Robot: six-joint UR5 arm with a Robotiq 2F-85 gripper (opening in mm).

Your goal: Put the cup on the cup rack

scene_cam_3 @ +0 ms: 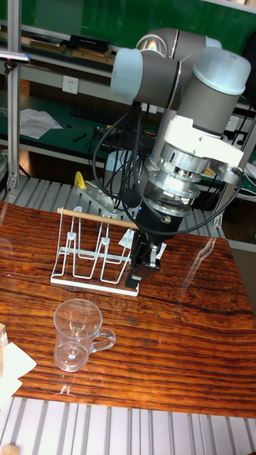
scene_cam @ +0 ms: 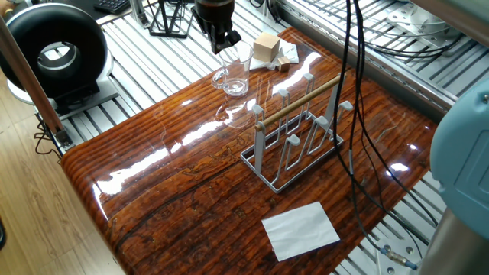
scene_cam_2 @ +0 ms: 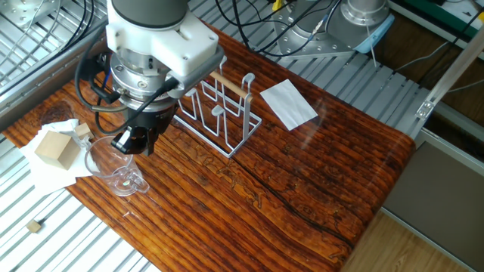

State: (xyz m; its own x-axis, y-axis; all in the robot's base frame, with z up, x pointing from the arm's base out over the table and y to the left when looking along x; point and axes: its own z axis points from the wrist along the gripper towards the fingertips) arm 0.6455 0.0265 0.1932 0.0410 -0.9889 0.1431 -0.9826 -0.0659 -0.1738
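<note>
The clear glass cup (scene_cam: 233, 76) stands upright on the wooden table near its edge, handle pointing outward; it also shows in the other fixed view (scene_cam_2: 115, 171) and in the tall view (scene_cam_3: 74, 335). The pale wire cup rack (scene_cam: 296, 131) with a wooden rod on top stands mid-table (scene_cam_2: 220, 110) (scene_cam_3: 92, 250), with nothing on its pegs. My gripper (scene_cam: 222, 36) (scene_cam_2: 133, 140) hangs just above and beside the cup, on its handle side. Its fingers look slightly apart and hold nothing.
A wooden block (scene_cam: 267, 47) lies on white paper by the cup (scene_cam_2: 54, 148). A white sheet (scene_cam: 300, 229) lies at the table's other end. A black wire stand (scene_cam: 170, 18) and a black ring-shaped device (scene_cam: 53, 50) sit off the table. Cables (scene_cam: 353, 92) hang over the rack.
</note>
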